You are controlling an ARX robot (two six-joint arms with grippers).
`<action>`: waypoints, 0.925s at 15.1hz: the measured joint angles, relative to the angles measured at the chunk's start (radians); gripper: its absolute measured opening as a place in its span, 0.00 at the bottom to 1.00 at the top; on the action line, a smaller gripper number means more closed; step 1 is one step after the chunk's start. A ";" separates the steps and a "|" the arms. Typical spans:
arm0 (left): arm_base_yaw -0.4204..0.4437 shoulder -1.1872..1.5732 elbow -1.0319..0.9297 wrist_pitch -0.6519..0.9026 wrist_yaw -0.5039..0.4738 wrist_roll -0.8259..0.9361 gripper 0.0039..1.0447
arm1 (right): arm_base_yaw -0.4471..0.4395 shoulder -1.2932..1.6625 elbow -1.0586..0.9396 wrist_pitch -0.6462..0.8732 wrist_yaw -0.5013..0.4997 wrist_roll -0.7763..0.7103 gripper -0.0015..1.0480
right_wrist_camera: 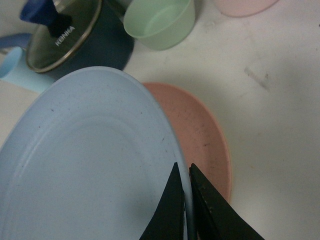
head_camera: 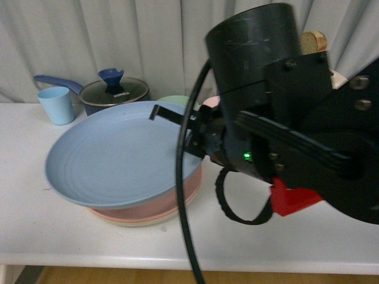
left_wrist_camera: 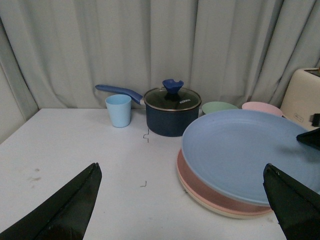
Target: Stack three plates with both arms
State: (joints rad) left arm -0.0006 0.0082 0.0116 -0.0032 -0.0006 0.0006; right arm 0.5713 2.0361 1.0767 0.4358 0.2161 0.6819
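The blue plate (head_camera: pixel 118 157) is held tilted just above the pink plate (head_camera: pixel 154 210), which lies on the beige plate (head_camera: pixel 139 222) on the white table. My right gripper (head_camera: pixel 195 133) is shut on the blue plate's right rim (right_wrist_camera: pixel 186 200); the wrist view shows the rim pinched between both fingers, with the pink plate (right_wrist_camera: pixel 200 135) below. My left gripper (left_wrist_camera: pixel 182 200) is open and empty, well above the table at the near edge of the stack; the blue plate (left_wrist_camera: pixel 245 150), pink plate (left_wrist_camera: pixel 200 187) and beige plate (left_wrist_camera: pixel 225 210) show there. The left arm is out of the front view.
At the back stand a dark blue lidded saucepan (head_camera: pixel 113 93), a light blue cup (head_camera: pixel 57 105), a green bowl (right_wrist_camera: pixel 160 22) and a pink bowl (left_wrist_camera: pixel 262 107). A cream appliance (left_wrist_camera: pixel 302 97) stands at the right. My right arm (head_camera: pixel 284 118) fills the front view's right.
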 joint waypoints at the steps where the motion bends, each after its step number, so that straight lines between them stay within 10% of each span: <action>1: 0.000 0.000 0.000 0.000 0.000 0.000 0.94 | 0.013 0.040 0.050 -0.050 0.018 0.013 0.03; 14: 0.000 0.000 0.000 0.000 0.000 0.000 0.94 | -0.019 0.267 0.316 -0.216 0.106 0.064 0.03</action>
State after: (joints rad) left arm -0.0006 0.0082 0.0116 -0.0032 -0.0006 0.0006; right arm 0.5526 2.3032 1.3926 0.2199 0.3222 0.7464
